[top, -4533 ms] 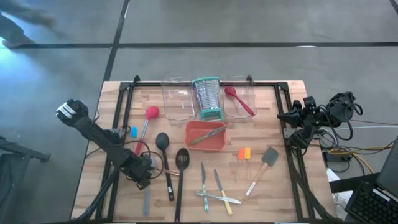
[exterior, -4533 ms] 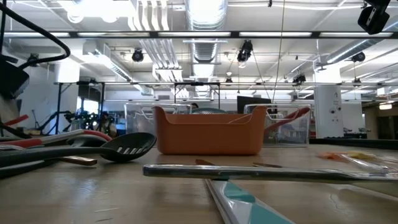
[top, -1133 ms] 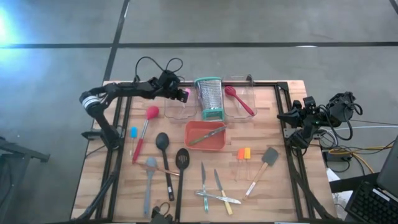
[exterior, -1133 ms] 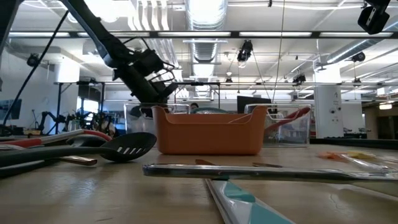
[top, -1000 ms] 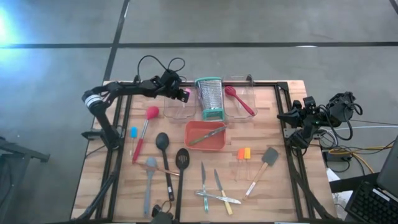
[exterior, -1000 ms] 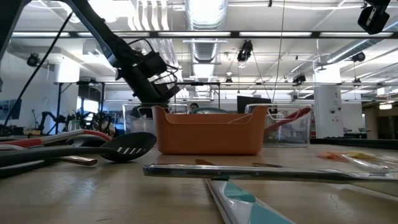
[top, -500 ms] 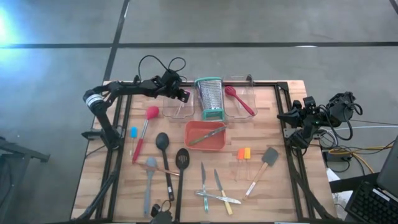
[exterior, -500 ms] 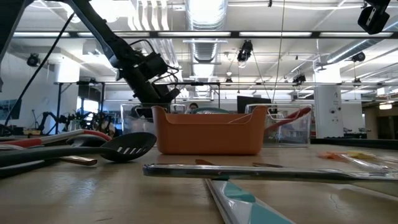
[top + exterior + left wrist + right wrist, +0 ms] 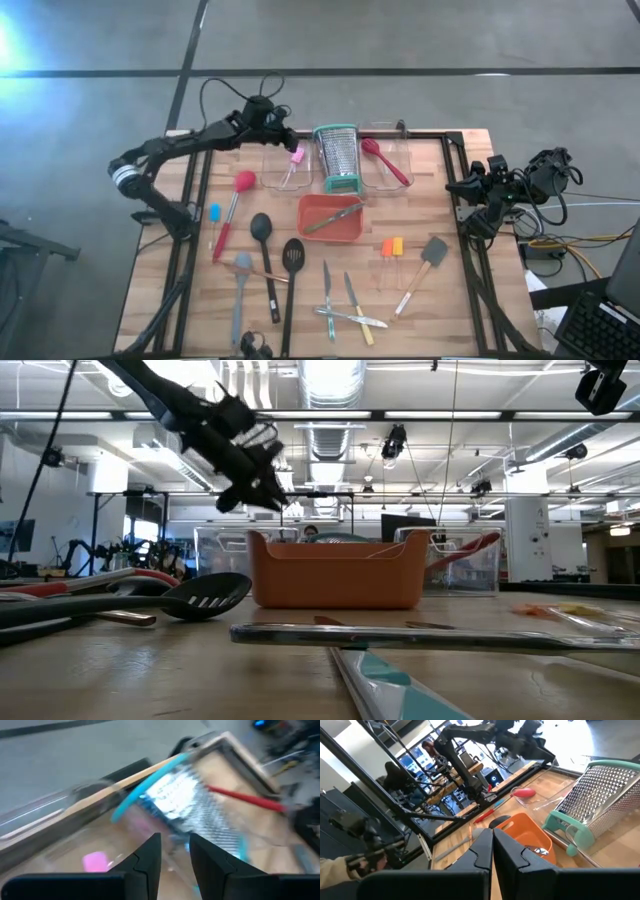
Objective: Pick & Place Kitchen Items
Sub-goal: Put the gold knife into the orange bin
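Since half a second ago the left arm has lifted and swung back: its pincer (image 9: 268, 118) now hangs above the far-left rim of the worktop (image 9: 150, 290), upper left of the high view, its fingers a narrow gap apart with nothing between them. The pink-handled tool (image 9: 296, 157) it had over the left clear bin (image 9: 285, 172) now lies inside that bin, loose. The arm stretches in a long bow from the left edge up to the bin's back corner.

Left to centre, the kitchen items (image 9: 262, 232) lie spread flat along the near half, with bare wood between them and the orange tray (image 9: 330, 217). The steel grater (image 9: 334, 158) lies on its side between the two bins.

Far right, the right pincer (image 9: 470, 188) sits folded at the worktop's edge, fingers pressed together, empty.
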